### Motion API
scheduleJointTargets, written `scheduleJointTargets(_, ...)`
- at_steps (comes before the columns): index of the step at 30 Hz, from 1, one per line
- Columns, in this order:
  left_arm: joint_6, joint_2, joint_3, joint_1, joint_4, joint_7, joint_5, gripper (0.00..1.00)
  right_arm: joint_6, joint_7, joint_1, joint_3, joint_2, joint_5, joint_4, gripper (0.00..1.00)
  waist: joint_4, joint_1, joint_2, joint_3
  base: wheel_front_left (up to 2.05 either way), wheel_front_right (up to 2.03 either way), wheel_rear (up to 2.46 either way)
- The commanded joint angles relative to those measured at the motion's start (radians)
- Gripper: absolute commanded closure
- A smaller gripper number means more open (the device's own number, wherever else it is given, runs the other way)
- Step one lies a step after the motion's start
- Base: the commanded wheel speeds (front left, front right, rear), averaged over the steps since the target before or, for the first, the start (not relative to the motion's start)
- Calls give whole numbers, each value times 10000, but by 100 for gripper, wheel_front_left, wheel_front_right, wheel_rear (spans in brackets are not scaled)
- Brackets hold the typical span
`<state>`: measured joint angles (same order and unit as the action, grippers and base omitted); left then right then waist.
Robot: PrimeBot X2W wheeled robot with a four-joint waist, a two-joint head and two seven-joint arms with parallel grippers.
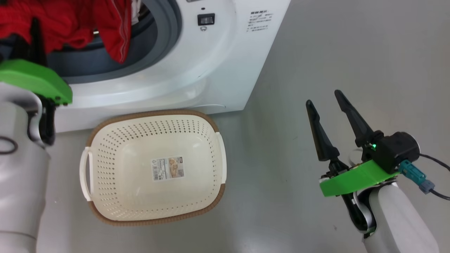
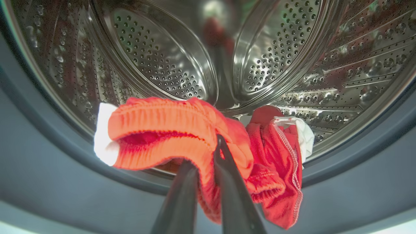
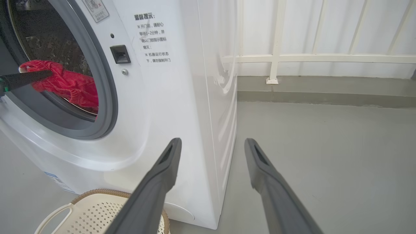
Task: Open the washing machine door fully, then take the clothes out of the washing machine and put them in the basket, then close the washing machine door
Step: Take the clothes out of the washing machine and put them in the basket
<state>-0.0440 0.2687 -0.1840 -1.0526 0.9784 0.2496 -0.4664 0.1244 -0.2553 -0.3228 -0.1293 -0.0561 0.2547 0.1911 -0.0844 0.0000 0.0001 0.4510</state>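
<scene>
- The clothes are bright red ribbed knit with white trim and stitched hems, bunched into soft folds.
- They lie at the lower lip of the washing machine, a glossy white box, and drape from the perforated steel drum over its smooth grey rubber ring.
- The basket is cream perforated plastic, a rounded rectangle with a brown woven-look rim. It sits on the grey floor against the machine's front bottom edge, with a label sticker on its bottom.
- The left gripper reaches up into the drum's mouth from its pale forearm, its fingers pinched on the red fabric.
- The right gripper hovers over the floor beside the machine's front corner, its fingers pointing up and spread wide apart, holding nothing.
</scene>
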Motion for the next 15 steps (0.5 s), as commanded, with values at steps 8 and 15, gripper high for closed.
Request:
scheduleJointTargets(8, 138, 468, 619, 1478, -1667, 120, 232, 100, 63, -65, 414, -196, 25, 68, -111, 0, 211, 0, -1, -652, 0, 0, 0)
scheduleJointTargets(15, 182, 384, 836, 2551, -2892, 121, 357, 100, 63, -65, 570, -197, 32, 92, -44, 0, 320, 0, -1, -1107, 0, 0, 0)
